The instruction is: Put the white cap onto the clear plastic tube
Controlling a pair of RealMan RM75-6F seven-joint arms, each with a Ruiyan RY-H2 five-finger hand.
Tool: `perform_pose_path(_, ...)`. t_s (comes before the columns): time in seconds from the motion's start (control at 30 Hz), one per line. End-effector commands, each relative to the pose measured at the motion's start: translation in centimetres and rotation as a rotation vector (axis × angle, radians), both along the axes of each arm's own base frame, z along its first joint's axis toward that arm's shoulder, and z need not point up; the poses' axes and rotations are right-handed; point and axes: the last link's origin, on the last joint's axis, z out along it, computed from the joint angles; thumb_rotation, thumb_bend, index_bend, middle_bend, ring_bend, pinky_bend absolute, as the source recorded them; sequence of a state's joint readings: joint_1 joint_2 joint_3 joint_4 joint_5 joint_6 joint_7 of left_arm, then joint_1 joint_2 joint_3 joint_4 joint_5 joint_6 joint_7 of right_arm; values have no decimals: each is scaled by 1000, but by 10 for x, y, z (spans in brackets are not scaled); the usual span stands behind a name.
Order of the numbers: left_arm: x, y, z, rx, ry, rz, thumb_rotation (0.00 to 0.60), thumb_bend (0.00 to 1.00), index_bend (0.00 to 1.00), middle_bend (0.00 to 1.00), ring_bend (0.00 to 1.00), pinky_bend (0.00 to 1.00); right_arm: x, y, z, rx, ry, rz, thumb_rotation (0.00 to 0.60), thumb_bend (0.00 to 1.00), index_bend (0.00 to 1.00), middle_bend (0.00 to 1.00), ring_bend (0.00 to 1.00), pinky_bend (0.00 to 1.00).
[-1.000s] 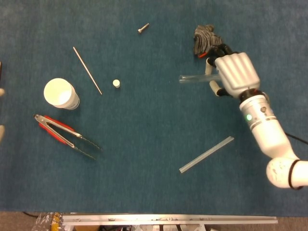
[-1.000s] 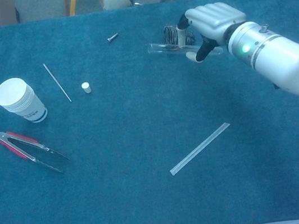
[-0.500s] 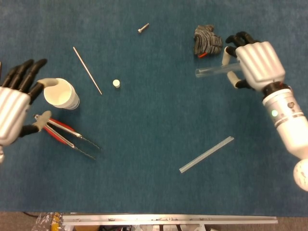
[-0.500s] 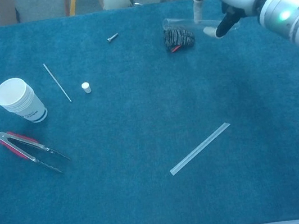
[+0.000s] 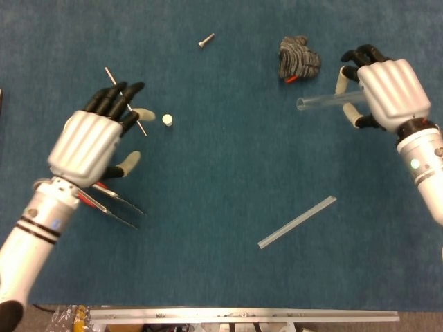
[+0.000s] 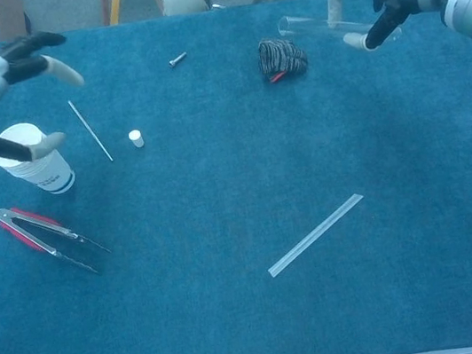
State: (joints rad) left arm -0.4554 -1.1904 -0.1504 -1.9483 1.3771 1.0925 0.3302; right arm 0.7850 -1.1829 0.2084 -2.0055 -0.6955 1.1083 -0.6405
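The desk [image 5: 221, 228] is covered edge to edge in blue felt. Above its left side hangs the left hand [image 5: 93, 142], fingers spread apart and holding nothing, its dark fingertips reaching toward the far edge; in the chest view it hovers over the paper cup [image 6: 34, 159], which the head view hides beneath it. Near the far right corner the right hand [image 5: 386, 93] is closed around the clear plastic tube [image 5: 320, 102], held off the desk and lying roughly level, with its open end pointing toward the middle. A flat clear strip [image 5: 297, 221] lies at an angle on the near right part of the desk. Red-handled tongs [image 6: 41, 237] rest near the left edge, partly under the left hand in the head view. A crumpled grey glove [image 5: 298, 58] sits by the far edge, near the tube's free end. A thin rod [image 6: 89, 130] lies slantwise beside the cup. The white cap [image 5: 167, 120] stands just beyond the left hand's fingertips, untouched. A small screw [image 5: 205, 41] lies toward the far edge.
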Motion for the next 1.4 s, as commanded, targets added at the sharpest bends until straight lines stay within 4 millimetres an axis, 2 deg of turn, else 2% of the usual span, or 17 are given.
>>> perform_pose_path(0.03,7,7,-14,-19,28,-12,600,318,292,38,0,0,-2,0,1,2,-3,-4,600,404,645,243,140,403)
perform_pose_path(0.43,24,35,-60,-52,171,15,600,318,332,33,0,0,-10,-6,5,1,-5,-22,600,402,652,243,140,403)
perform_pose_path(0.73,26,52,-86,-36,239,63,600,318,359,32,0,0,-14,-10,6,4,-2,-25,600,402,651,243,140,403)
perform_pose_path(1.4,15,78,-120,-10,298,173,600,318,369,24,0,0,-22,-13,5,11,-7,-36,600,402,654,243,140,403)
